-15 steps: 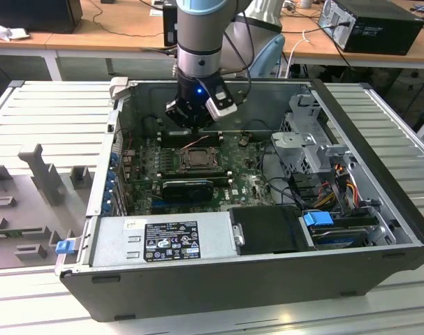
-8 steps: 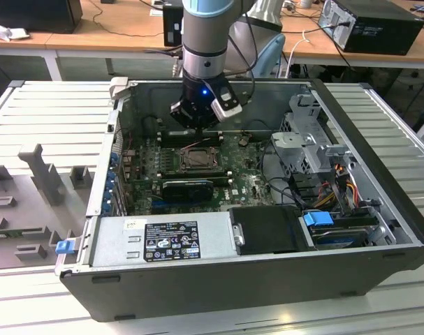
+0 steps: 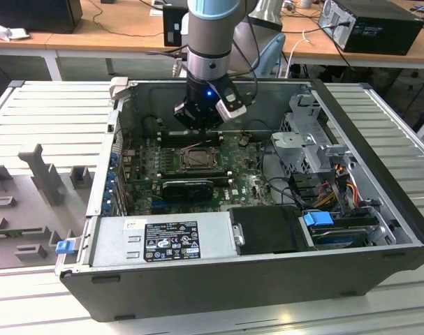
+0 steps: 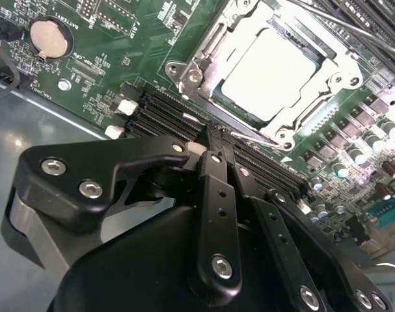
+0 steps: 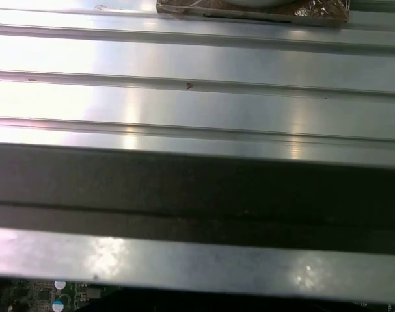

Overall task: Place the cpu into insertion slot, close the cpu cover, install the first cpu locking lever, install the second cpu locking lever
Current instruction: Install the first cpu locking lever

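Desks and cables are lining the background behind an open computer case (image 3: 379,209). Inside it, the cpu (image 4: 270,73) is lying seated in the insertion slot (image 4: 198,73) mid-board, under the cpu cover (image 4: 343,68). The gripper (image 4: 213,140), pinched narrow and empty, is hovering beside a thin wire locking lever (image 4: 252,135), probably springy and best caught at its hooked end.

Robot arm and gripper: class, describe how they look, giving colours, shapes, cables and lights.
The arm is a silver-grey cylinder with a pale blue band. Black cables run beside it, and a blue light glows below. The gripper is black, with linked bars joined by silver screws.
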Controlling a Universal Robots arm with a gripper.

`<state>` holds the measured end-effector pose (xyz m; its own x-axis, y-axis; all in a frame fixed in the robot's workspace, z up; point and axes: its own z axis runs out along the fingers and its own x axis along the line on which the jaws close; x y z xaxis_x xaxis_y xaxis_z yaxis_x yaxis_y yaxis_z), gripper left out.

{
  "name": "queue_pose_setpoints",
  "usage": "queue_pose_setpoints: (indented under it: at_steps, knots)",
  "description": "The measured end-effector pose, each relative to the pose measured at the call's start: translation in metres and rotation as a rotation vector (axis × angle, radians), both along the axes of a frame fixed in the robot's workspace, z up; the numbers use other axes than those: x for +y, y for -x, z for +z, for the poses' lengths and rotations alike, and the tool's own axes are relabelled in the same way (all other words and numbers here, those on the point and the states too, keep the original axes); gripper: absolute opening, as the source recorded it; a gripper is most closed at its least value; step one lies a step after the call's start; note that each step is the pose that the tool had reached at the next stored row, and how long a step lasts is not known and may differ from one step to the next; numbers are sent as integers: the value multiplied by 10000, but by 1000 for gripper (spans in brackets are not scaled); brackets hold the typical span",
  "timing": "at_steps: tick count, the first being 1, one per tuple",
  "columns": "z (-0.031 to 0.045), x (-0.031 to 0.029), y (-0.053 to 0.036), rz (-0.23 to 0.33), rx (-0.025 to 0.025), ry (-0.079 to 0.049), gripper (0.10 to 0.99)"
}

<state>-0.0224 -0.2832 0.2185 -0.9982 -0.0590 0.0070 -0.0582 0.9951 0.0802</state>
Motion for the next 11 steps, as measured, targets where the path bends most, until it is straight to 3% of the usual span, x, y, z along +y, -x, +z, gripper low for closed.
queue_pose_setpoints:
  at_steps: [5, 9, 11]
  knots:
    - [-26, 0, -30, 141, -1, 0, 106]
    - [-115, 4, -59, 506, 0, 8, 106]
    - [-123, 4, -59, 519, 1, 23, 106]
